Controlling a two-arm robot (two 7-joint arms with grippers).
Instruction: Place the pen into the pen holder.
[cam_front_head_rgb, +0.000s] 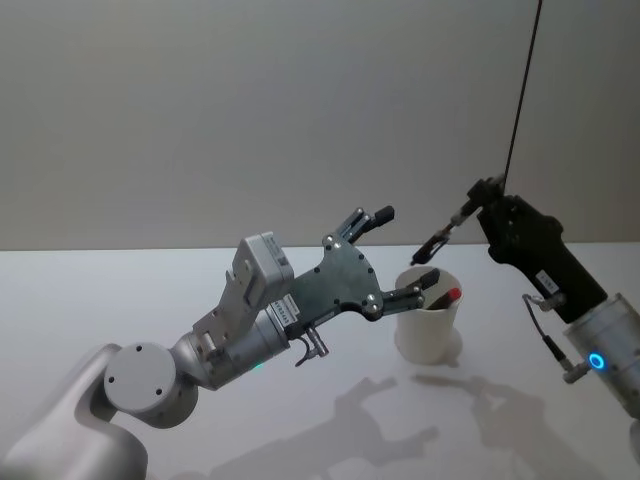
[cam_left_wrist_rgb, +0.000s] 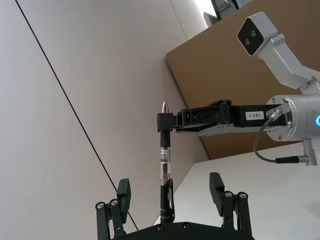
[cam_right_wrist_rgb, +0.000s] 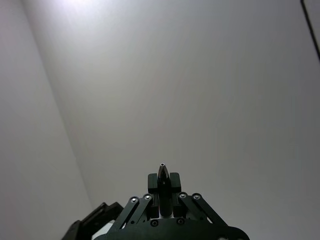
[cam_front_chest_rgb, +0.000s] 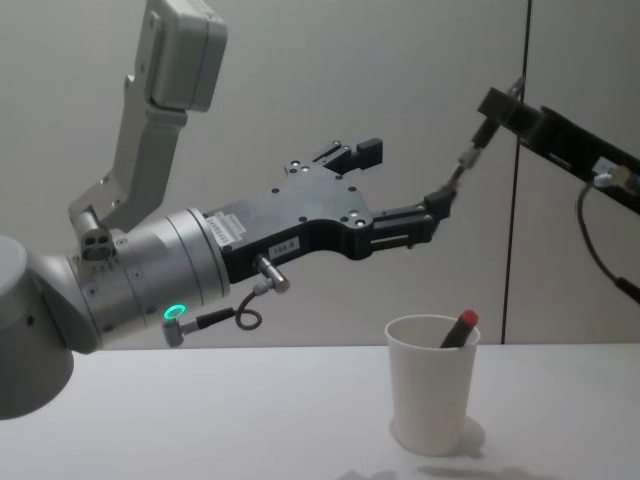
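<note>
From my remote station, the head view runs left to right. At lower left the left arm rises off the white bench (cam_front_head_rgb: 150, 300), and its left gripper (cam_front_head_rgb: 405, 255) sits at centre frame with the jaws spread wide and gripping nothing. One finger (cam_front_head_rgb: 372, 218) points toward the upper middle, and the other reaches the rim of the pen holder (cam_front_head_rgb: 427, 325).

In the left wrist view I see the pen (cam_left_wrist_rgb: 164, 165) standing between those open fingers, apart from both.

The pen holder, a white paper cup, stands upright on the bench right of centre. A red-tipped marker (cam_front_head_rgb: 450, 297) leans inside it.

Above the cup, in the upper right, the right gripper (cam_front_head_rgb: 478, 200) has its jaws closed on the pen's upper end. The thin dark barrel slants down and to the left toward the cup, and its lower end hangs in the air just over the rim, near the left gripper's lower finger.

From the chest view I see the same line-up: left gripper (cam_front_chest_rgb: 405, 190) at centre, cup (cam_front_chest_rgb: 431, 385) at lower right, and the pen (cam_front_chest_rgb: 462, 165) high at right with clear air between it and the cup's mouth.

The right wrist view shows the pen's pointed tip (cam_right_wrist_rgb: 162, 172) pinched between the closed fingers.
</note>
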